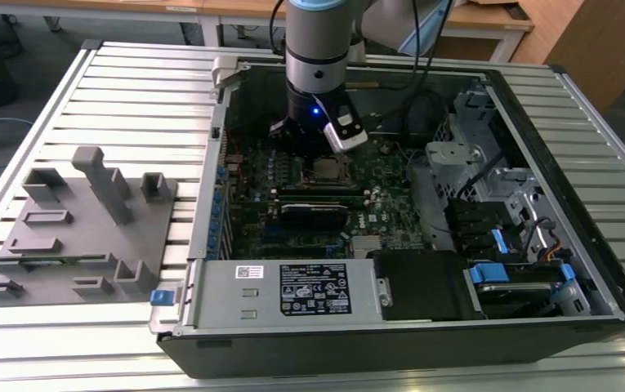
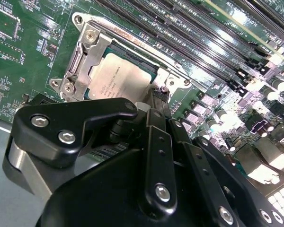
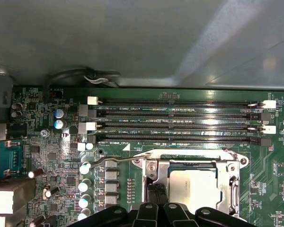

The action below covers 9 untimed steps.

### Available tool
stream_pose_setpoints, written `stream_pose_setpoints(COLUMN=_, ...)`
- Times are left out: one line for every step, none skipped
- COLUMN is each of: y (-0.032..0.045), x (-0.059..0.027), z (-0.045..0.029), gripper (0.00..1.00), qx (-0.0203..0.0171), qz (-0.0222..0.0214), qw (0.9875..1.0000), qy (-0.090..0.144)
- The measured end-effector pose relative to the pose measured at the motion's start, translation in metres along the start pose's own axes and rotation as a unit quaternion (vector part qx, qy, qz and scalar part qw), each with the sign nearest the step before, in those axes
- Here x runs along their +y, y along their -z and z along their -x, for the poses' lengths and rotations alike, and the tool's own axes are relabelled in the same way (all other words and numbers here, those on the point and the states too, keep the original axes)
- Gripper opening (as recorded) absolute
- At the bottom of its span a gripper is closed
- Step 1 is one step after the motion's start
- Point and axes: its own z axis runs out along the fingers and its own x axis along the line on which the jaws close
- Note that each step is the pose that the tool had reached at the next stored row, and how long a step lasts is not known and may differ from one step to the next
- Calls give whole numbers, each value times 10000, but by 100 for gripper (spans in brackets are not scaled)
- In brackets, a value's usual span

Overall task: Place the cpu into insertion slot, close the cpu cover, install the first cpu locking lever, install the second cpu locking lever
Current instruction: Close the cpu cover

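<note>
Now cpu (image 3: 197, 187) flat, face up — gripper (image 3: 156, 190) just beside

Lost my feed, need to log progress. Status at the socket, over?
Gripper shut, tips at cover edge. Cpu seated, cover down around it. One lever lies alongside, latch unclear.

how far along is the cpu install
Done: the cpu is seated, with the cover down over it. In hand: the pincer is at the cover's edge. Left: one lever lies along the cover; I cannot tell whether it is latched.
</note>
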Motion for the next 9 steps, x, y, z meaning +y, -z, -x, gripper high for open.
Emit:
stream_pose_setpoints(y=0, x=0, z=0, gripper=11, qx=0, qz=0, qw=10000, qy=0)
stream_pose_setpoints(y=0, x=0, z=0, gripper=11, qx=0, qz=0, qw=10000, qy=0)
stream_pose_setpoints(y=-1, x=0, z=0, gripper=11, qx=0, qz=0, qw=10000, qy=0)
stream_pose_setpoints(y=-1, x=0, z=0, gripper=11, qx=0, qz=0, qw=10000, qy=0)
stream_pose_setpoints(y=0, x=0, z=0, gripper=11, qx=-1, qz=1, qw=10000, qy=0)
stream_pose_setpoints(y=1, x=0, z=1, gripper=11, qx=-1, qz=1, qw=10000, qy=0)
stream_pose_setpoints(y=4, x=1, z=1, gripper=11, qx=-2, qz=3, qw=10000, qy=0)
stream_pose_setpoints(y=7, x=1, z=1, gripper=11, qx=-3, qz=4, qw=10000, qy=0)
stream_pose_setpoints(y=11, x=2, z=1, gripper=11, qx=-3, qz=4, qw=10000, qy=0)
